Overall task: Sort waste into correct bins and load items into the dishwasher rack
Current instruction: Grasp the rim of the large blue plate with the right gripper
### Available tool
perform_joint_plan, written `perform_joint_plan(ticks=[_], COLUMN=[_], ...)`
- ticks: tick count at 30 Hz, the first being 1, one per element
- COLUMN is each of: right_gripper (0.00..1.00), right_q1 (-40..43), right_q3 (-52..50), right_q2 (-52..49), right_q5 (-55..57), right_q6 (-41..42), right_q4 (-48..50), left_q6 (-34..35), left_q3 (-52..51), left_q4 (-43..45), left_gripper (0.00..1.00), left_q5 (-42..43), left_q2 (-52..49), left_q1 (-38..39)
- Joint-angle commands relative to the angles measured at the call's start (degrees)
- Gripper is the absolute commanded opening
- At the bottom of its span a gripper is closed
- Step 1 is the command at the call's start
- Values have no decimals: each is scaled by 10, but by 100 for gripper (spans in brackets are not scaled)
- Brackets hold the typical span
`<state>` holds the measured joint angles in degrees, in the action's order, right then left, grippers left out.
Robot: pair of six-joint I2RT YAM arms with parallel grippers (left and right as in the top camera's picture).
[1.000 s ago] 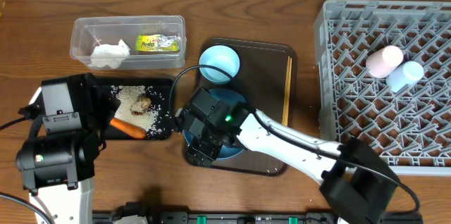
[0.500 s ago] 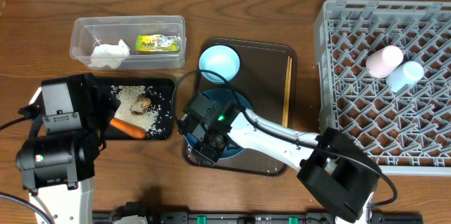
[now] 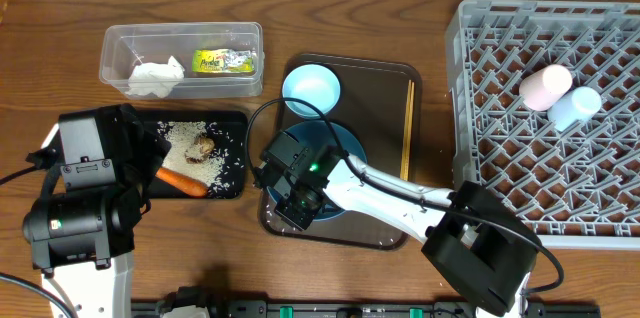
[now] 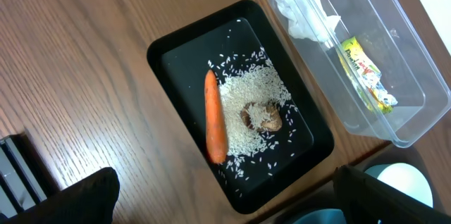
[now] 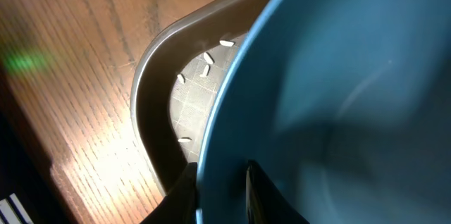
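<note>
Right gripper point(image 5: 215, 185) pinches the near-left rim of the plate point(image 3: 338, 140), one finger outside and one inside; the plate sits on the serving tray point(image 3: 385, 78) at mid-bench. Left gripper point(image 4: 225, 182) hangs spread wide and empty over the black tray point(image 4: 176, 69) near the bench's left edge.

The waste looks sorted. Tissue point(image 3: 154, 76) and wrapper point(image 3: 224, 60) lie in the tub point(image 3: 180, 30) at the far-left. Carrot point(image 3: 182, 181), lump point(image 3: 202, 146) and rice point(image 3: 185, 138) lie in the black tray. A few stray grains point(image 5: 204, 58) remain on the serving tray beside the plate.

Loading is part done. The pink cup point(image 3: 545, 87) and blue cup point(image 3: 576, 106) rest in the rack point(image 3: 500, 58) at the bench's right edge, touching each other. The plate, the bowl point(image 3: 311, 89) at the serving tray's far-left corner and the chopsticks point(image 3: 408, 123) along its right edge are not yet in the rack. My judgement is that the plate is the step in hand.
</note>
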<state>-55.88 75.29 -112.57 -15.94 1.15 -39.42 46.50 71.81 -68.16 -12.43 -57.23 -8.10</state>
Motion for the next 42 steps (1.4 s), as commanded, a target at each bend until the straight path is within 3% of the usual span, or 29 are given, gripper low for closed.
perform_joint_plan(ticks=[1,4,13,21,34,42], right_gripper=[14,1,1,1,1,1], right_q1=[-9,-9,-8,27,179,283], right_q3=[4,4,9,20,20,20], right_q2=[-2,-2,-1,50,265,331], right_q5=[27,30,19,-69,-85,-90], right_q6=[8,26,75,83,88,69], right_q4=[-3,0,8,8,-18,-58], left_q6=[1,1,1,1,1,1], left_q3=[2,2,2,2,2,2], left_q4=[-2,-2,-2,-2,-2,-2], left_gripper=[98,98,98,98,98,98], left_q5=[-11,-11,-11,-11,-11,-11], left_q2=[0,0,0,0,0,0], left_q1=[-2,-2,-2,-2,-2,-2])
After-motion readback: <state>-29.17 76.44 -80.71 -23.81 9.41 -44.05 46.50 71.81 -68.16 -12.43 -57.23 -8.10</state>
